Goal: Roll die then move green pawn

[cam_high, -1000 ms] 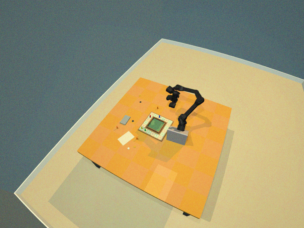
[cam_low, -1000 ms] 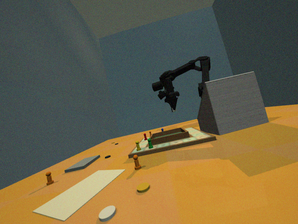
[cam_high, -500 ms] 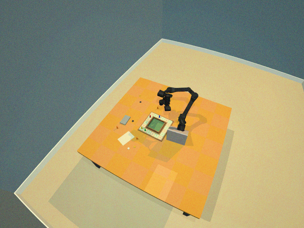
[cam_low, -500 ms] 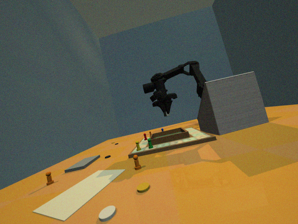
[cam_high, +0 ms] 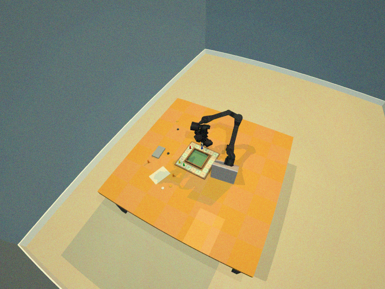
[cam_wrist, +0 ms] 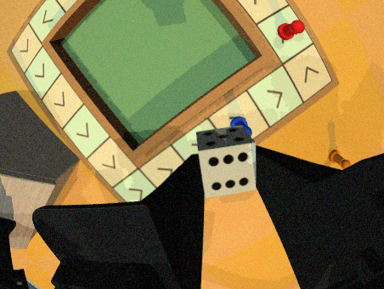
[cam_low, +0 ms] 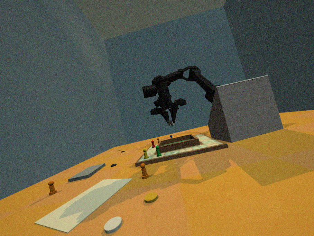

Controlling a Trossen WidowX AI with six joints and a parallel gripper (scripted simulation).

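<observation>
My gripper is shut on the white die, held in the air above the board. One die face with six pips and a darker face with five pips show in the wrist view. The green-floored tray is in the middle of the board. The green pawn stands near a board corner, beside the yellow pawn. The red pawn and blue pawn stand on the track.
A large grey block stands beside the board. Orange pawns, a white sheet, a grey slab, a yellow disc and a white disc lie around.
</observation>
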